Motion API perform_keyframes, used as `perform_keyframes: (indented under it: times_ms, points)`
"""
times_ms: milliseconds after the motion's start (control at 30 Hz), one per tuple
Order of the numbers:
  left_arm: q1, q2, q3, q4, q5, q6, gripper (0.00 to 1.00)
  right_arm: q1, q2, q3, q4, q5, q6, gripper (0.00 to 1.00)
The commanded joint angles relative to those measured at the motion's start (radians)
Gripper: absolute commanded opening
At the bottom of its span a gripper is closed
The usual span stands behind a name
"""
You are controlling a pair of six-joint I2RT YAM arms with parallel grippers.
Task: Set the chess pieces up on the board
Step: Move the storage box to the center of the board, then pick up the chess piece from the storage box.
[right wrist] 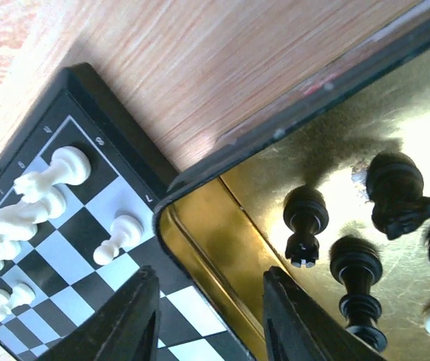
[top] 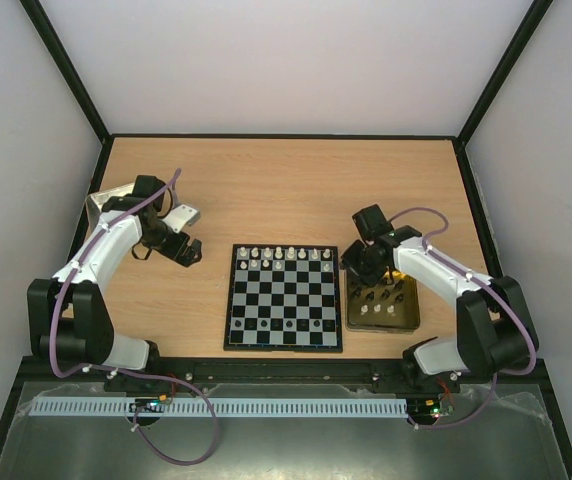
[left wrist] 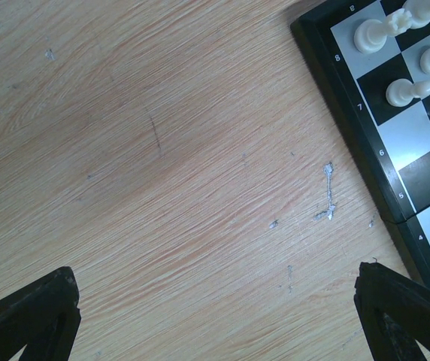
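Wooden table (top: 286, 180) carries the board (top: 284, 320), black-and-white checks in a thin black border, at centre front. I see cream chess pieces (top: 281, 256) on its 2 far rows, black ones (right wrist: 350, 271) in the gold tin (top: 386, 327) beside it. Left gripper (left wrist: 215, 316) and right gripper (right wrist: 211, 316) both gape empty.

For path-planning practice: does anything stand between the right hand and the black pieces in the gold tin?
Nothing visible: the tin is uncovered, the black pieces lie exposed, and the right hand hangs over its corner.
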Motion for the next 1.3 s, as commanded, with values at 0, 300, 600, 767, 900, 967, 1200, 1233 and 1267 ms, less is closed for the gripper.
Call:
perform_keyframes:
  times_ms: [0, 300, 600, 767, 900, 967, 1200, 1233, 1267]
  points:
    - [0.005, 0.002, 0.005, -0.011, 0.001, 0.006, 0.99, 0.004, -0.044, 0.06, -0.088, 0.07, -0.024, 0.4]
    - [0.005, 0.005, 0.038, -0.034, 0.005, 0.005, 0.99, 0.004, -0.078, 0.212, -0.261, 0.209, -0.114, 0.56]
    - [0.004, -0.002, 0.035, -0.049, 0.043, -0.018, 0.99, 0.004, -0.133, 0.253, -0.479, 0.389, -0.27, 0.5]
    - [-0.001, -0.003, 0.036, -0.049, 0.049, -0.023, 0.99, 0.029, -0.207, 0.174, -0.513, 0.348, -0.272, 0.47]
    - [-0.008, 0.0, 0.036, -0.048, 0.049, -0.031, 0.99, 0.078, -0.269, 0.112, -0.533, 0.358, -0.245, 0.34]
    - [-0.013, 0.002, 0.038, -0.047, 0.05, -0.036, 0.99, 0.09, -0.294, 0.07, -0.527, 0.339, -0.233, 0.28]
    - [-0.033, 0.001, 0.029, -0.042, 0.046, -0.048, 0.99, 0.102, -0.337, -0.037, -0.469, 0.269, -0.249, 0.22]
    - [-0.035, 0.001, 0.028, -0.041, 0.045, -0.05, 0.99, 0.102, -0.331, -0.048, -0.455, 0.256, -0.255, 0.22]
    - [-0.038, 0.002, 0.028, -0.039, 0.044, -0.053, 0.99, 0.107, -0.328, -0.057, -0.433, 0.243, -0.258, 0.22]
